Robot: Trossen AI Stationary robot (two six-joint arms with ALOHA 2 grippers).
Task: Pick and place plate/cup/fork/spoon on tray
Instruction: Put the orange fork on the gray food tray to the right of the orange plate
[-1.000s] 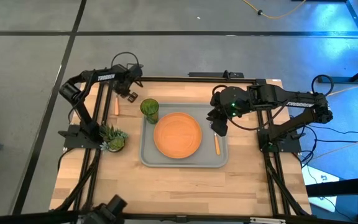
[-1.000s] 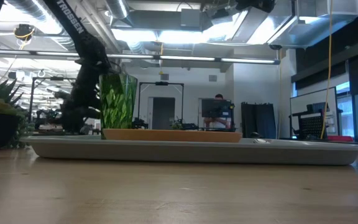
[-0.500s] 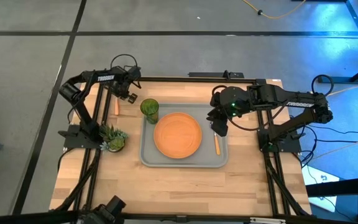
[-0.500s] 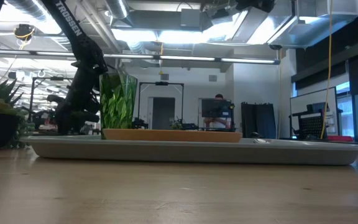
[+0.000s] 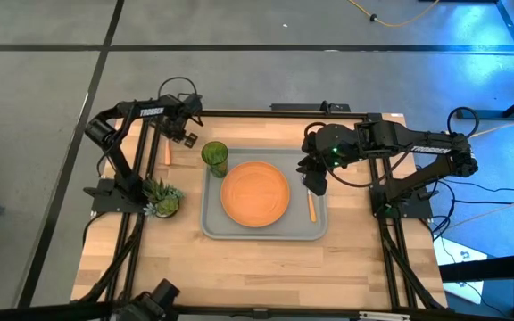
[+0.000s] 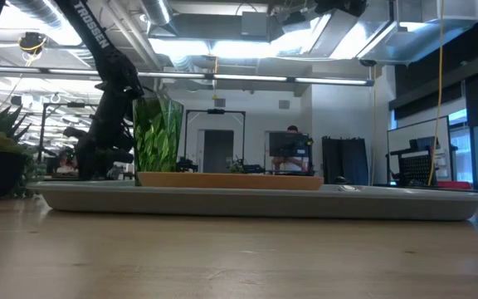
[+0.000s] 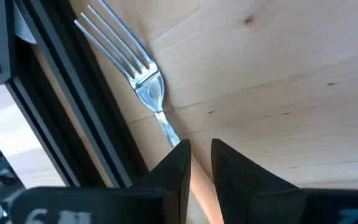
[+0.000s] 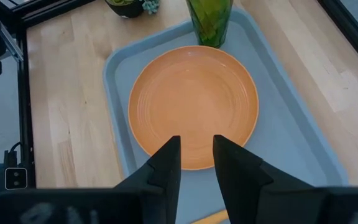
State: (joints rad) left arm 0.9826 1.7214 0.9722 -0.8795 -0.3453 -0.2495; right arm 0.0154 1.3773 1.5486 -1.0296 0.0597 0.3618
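The fork [image 7: 143,82] lies on the bare table at the far left beside a black frame rail; its orange handle shows in the high view [image 5: 167,152]. My left gripper [image 7: 201,149] is down at it [image 5: 186,135] and a little open just above its handle. The orange plate [image 5: 254,193] lies in the middle of the grey tray [image 5: 212,223]. The green cup [image 5: 214,156] stands in the tray's far left corner. The spoon [image 5: 310,207] lies along the tray's right side. My right gripper [image 5: 315,182] hovers above the tray near the spoon, its fingers a little apart and empty [image 8: 197,152]. My left gripper has its two fingers still apart over the fork's orange handle [image 7: 199,186], just behind the silver neck [image 7: 166,127]. The fingers come from above, one on each long side of the handle. The fork lies flat on the table, its tines pointing away from the gripper.
A small potted plant [image 5: 161,197] stands at the table's left edge, near the tray's left rim. Black frame rails run along both sides of the table [image 5: 150,152]. Bare wood lies in front of the tray [image 5: 257,267].
My left gripper has gone a little toward the table's left edge and down toward the fork, then stayed still. My right gripper has kept still.
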